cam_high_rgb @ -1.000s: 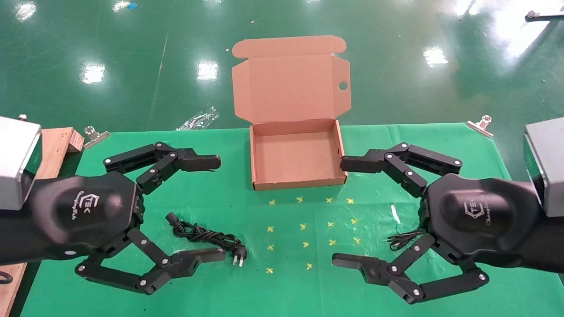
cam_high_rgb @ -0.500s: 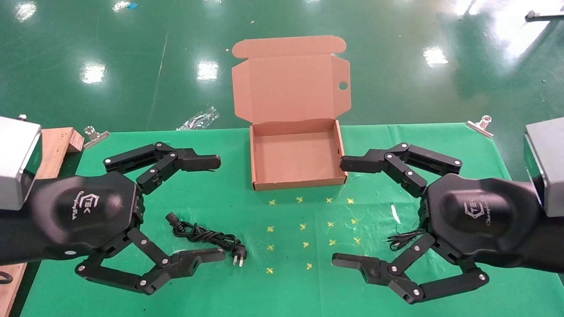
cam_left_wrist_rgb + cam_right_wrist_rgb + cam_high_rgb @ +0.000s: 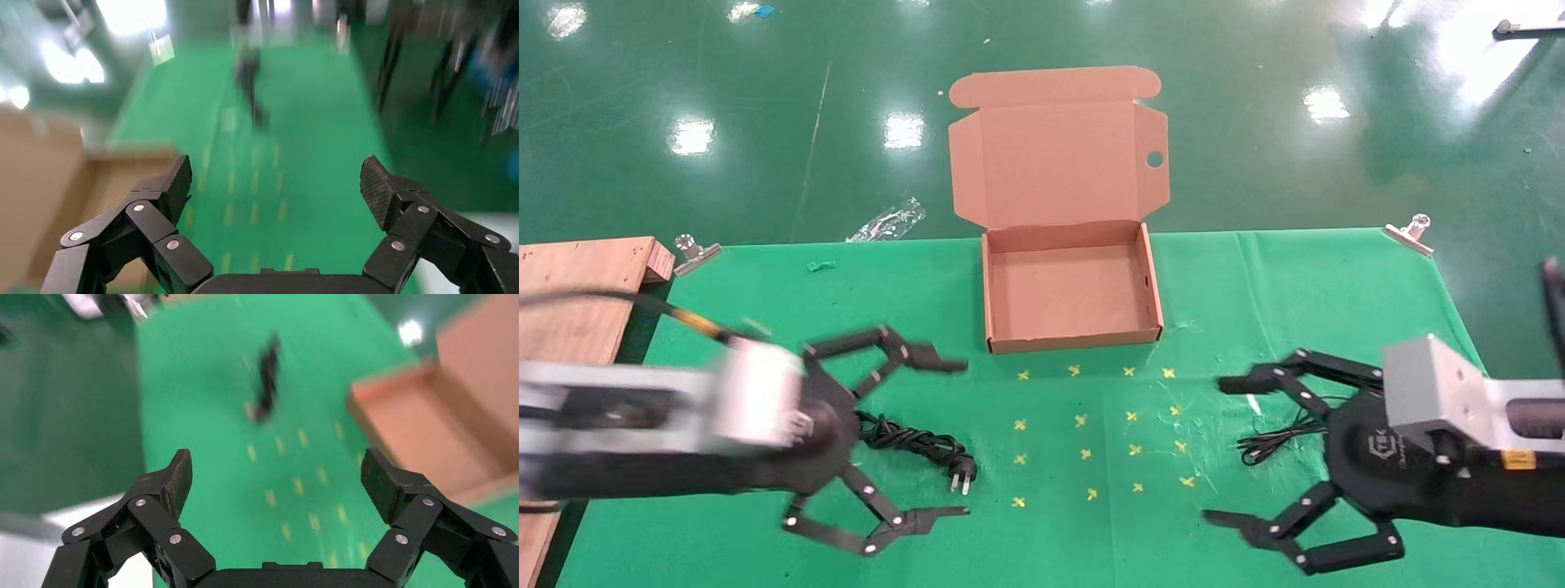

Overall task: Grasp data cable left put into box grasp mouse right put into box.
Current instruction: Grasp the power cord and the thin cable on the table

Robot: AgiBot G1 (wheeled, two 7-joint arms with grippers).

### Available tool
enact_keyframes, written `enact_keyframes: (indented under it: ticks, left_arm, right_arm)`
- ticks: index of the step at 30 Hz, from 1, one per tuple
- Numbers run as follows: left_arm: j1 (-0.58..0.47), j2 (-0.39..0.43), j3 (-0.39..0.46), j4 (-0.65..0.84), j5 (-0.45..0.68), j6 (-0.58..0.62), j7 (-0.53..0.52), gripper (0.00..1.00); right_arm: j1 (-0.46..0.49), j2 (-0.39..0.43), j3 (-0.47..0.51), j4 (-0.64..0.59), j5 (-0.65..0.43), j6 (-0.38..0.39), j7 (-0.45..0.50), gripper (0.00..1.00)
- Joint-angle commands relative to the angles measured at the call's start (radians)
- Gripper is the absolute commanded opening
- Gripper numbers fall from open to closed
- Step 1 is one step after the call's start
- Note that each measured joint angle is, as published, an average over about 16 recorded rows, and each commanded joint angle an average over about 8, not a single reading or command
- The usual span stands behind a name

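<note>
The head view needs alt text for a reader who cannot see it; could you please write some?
Two open black grippers hover over a green table: the left gripper beside the bundled data cable, the right gripper over a thin black cord, the mouse itself hidden. Behind them sits the empty cardboard box, lid up.

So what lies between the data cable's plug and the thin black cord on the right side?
In the head view, only bare green cloth with small yellow cross marks lies between the data cable and the thin cord.
</note>
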Motion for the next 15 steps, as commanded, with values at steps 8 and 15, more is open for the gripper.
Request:
enact_keyframes:
  ticks: [8,15]
  left_arm:
    - [-0.051,0.135,0.155,-0.008,0.492,-0.160,0.031,1.00]
    - [-0.056,0.222,0.232,-0.006,0.767,-0.227,-0.074,1.00]
  right_arm:
    - [-0.032,0.022,-0.007,-0.004,-0.058,0.049,-0.004,1.00]
    - [-0.040,0.020,-0.008,-0.014,-0.067,0.064,-0.007,1.00]
